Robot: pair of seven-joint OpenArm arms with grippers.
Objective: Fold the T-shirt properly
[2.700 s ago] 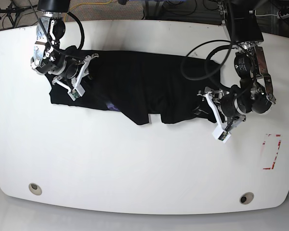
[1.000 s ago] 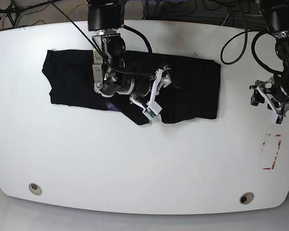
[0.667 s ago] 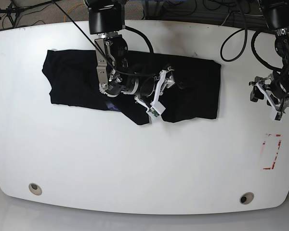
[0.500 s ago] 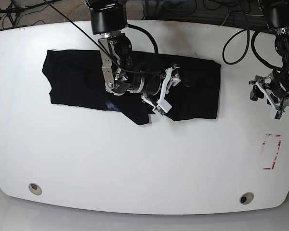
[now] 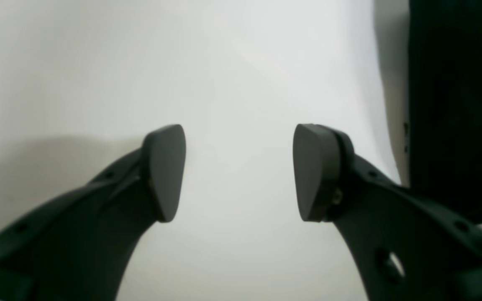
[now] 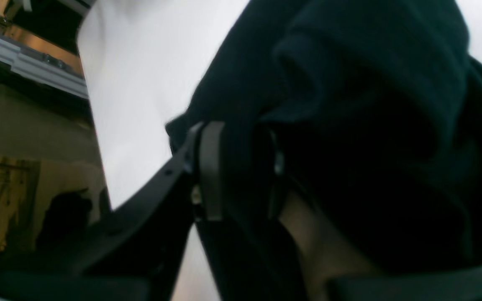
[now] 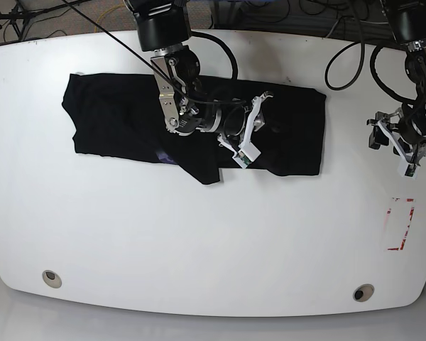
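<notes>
Lying flat across the far half of the white tabletop (image 7: 199,241), the black T-shirt (image 7: 121,117) stretches from near the far left corner toward the middle right, its long axis running along the far edge. Its near hem is uneven, with a notch about midway and a small patch of purple-blue print (image 7: 165,156) peeking out at the near edge left of that notch. The right gripper (image 7: 250,135) sits low over the middle of the garment, and the right wrist view shows its two fingers (image 6: 209,167) drawn tight on a bunched fold of the dark cloth, which mounds up thickly above and to the side of them. The arm behind it reaches in from the far edge, a black cable looping over the shirt. The left gripper (image 7: 405,145) hangs well apart from the shirt, over bare tabletop near the right edge; in the left wrist view its pads (image 5: 165,171) stand spread wide with nothing between them, only white surface below, and a dark mass too blurred to identify fills the right margin of that view. A red-outlined rectangular marking (image 7: 401,224) lies on the tabletop just nearer than the left gripper, close to the right edge. Two round metal-rimmed holes (image 7: 51,277) are set into the tabletop by the near left and near right corners.
</notes>
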